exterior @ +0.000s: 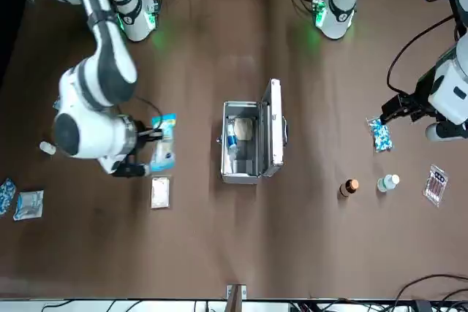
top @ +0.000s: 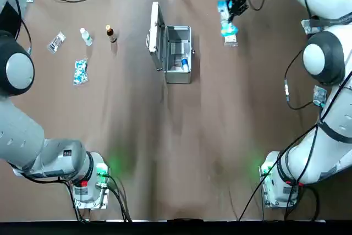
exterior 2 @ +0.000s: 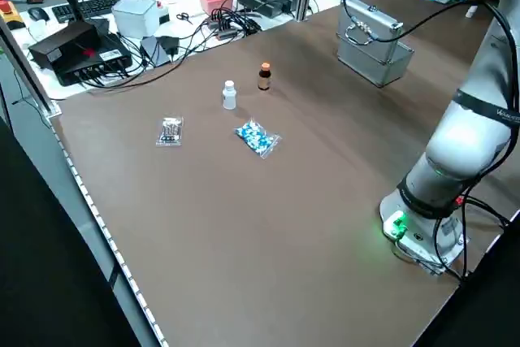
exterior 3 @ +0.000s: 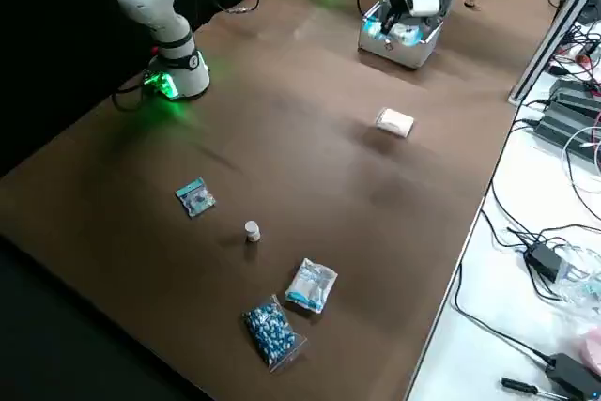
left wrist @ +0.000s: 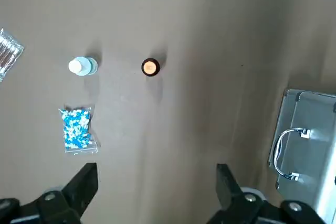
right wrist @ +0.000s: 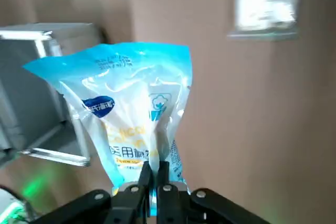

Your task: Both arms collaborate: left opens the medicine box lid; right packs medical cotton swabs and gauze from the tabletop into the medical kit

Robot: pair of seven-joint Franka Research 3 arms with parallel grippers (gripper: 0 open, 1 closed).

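Note:
The silver medicine box [top: 178, 54] stands open mid-table, its lid [top: 155, 28] upright on the side toward the left arm; a few items lie inside. My right gripper [top: 234, 10] hangs above the table beside the box, shut on a blue bag of cotton swabs [top: 224, 20] that dangles from it [right wrist: 139, 108]. The white gauze packet [top: 231, 40] lies on the table just under that bag. My left gripper [exterior: 398, 111] hovers high over the pill bag, its fingers [left wrist: 86, 182] spread wide and open, holding nothing.
On the left arm's side lie a brown bottle [top: 111, 33], a white bottle [top: 86, 36], a blue-and-white pill bag [top: 80, 71] and a small clear packet [top: 56, 42]. More packets [exterior: 29, 204] lie at the right arm's outer side. Cables run along the far edge.

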